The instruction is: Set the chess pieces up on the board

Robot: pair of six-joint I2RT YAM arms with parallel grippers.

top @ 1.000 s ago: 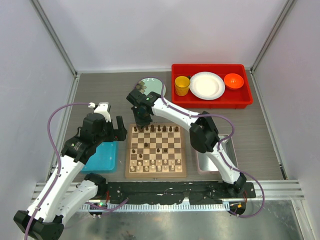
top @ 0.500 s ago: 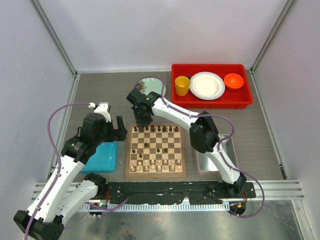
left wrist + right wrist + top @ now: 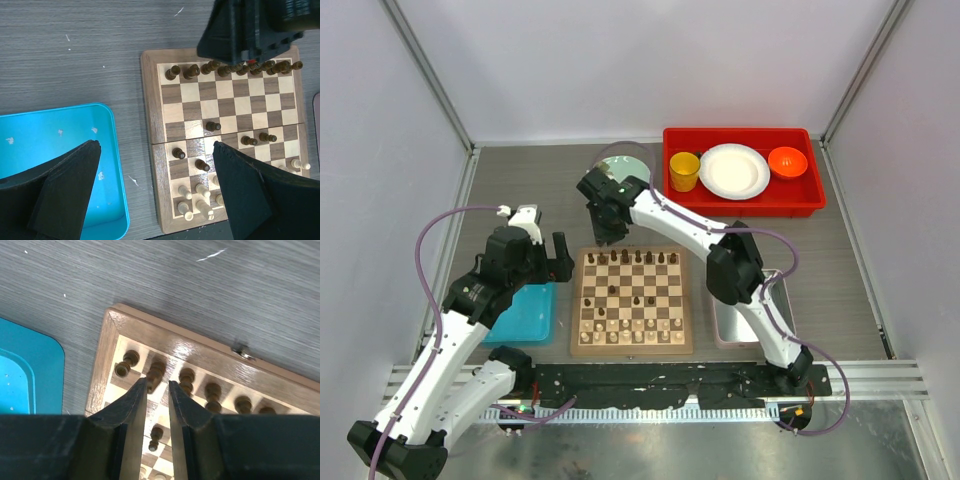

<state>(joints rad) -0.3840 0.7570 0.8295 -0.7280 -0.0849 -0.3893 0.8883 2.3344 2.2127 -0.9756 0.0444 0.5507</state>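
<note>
The board [image 3: 631, 346] lies mid-table, dark chess pieces [image 3: 630, 258] lining its 12 o'clock edge and pale ones [image 3: 630, 330] its 6 o'clock edge, with a few dark strays between. The right gripper [image 3: 157, 384] hangs over the 11 o'clock corner, jaws narrowly apart, a dark piece [image 3: 155, 371] standing free just past the tips. At the board's 9 o'clock, the left gripper [image 3: 155, 185] gapes wide above the blue tray [image 3: 60, 150], holding nothing.

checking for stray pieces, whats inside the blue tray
The blue tray shows only a few small white flecks on its floor. Part of it is covered by a finger of the left gripper.
</note>
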